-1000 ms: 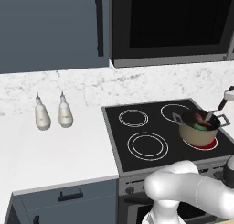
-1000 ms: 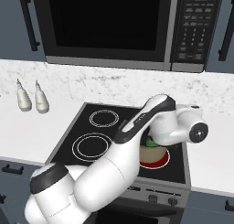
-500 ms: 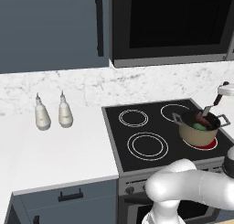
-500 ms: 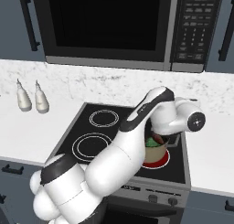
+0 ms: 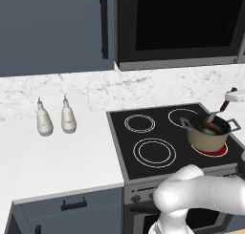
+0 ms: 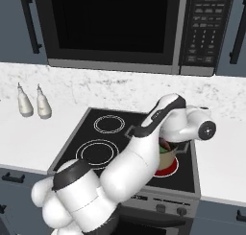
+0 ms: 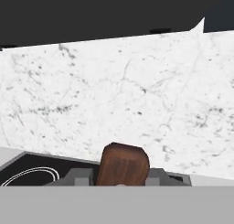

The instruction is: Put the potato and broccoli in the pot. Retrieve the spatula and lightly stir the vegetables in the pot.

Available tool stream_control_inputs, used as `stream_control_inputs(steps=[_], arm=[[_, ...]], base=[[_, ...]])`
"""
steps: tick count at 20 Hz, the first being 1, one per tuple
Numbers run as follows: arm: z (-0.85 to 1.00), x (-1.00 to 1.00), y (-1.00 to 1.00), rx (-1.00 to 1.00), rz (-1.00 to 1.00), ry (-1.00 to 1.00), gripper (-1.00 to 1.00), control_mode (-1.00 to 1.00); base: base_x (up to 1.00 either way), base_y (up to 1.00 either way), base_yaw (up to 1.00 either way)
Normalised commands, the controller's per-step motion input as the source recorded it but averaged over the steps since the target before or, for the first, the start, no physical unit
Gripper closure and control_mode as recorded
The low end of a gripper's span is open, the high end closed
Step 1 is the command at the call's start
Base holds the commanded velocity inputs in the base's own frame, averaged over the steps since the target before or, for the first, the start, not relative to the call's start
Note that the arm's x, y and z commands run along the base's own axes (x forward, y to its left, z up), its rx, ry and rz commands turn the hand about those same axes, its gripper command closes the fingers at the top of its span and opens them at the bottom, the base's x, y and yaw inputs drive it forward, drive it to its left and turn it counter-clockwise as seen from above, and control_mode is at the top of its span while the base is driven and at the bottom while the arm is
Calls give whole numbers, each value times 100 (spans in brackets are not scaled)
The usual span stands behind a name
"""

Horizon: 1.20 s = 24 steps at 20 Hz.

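Nearest the observer, the white arm [image 6: 129, 167] rises from its base and reaches over the front of the stove [image 5: 158, 137] toward the right-hand burners. The pot [image 5: 208, 135] stands on the front right burner, which glows red [image 5: 215, 152] beneath it; in the right base view the forearm covers most of the pot, leaving part of its rim and the red ring visible. Inside the pot a green mass, taken to be the broccoli [image 5: 209, 131], is visible with a touch of red beside it; the potato cannot be separately made out. The spatula [image 5: 215, 114] slants down into the pot from the upper right, blade end low among the contents. In the hand view its brown handle end [image 7: 122, 166] sits between the jaws, which are drawn in close and pinching it. The gripper [image 5: 232, 96] is at the right edge of the left base view, above and behind the pot. Judgement: both vegetables appear loaded and the stirring step is in hand. The next move calls for a gentle sweep of the blade within the pot walls, kept light so the pot is not pushed off its burner. Farther back, two white bottles [image 5: 55, 117] stand side by side on the tabletop against the marble backsplash [image 5: 86, 90], well apart from the work, with the microwave [image 6: 120, 28] overhead.
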Motion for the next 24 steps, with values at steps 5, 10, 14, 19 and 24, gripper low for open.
stream_control_inputs(steps=[5, 10, 14, 19, 24], arm=[[-8, -78, 25, 1, 0, 2, 100, -100], [-11, -67, 44, 4, 0, 17, 100, -100], [18, 25, 28, 1, 0, 1, 100, -100], [29, 67, 5, 0, -1, -2, 100, -100], [-1, 58, 0, 0, -3, -1, 100, -100]], base=[[0, 0, 0], [0, 0, 0], [0, 0, 0], [0, 0, 0], [0, 0, 0]])
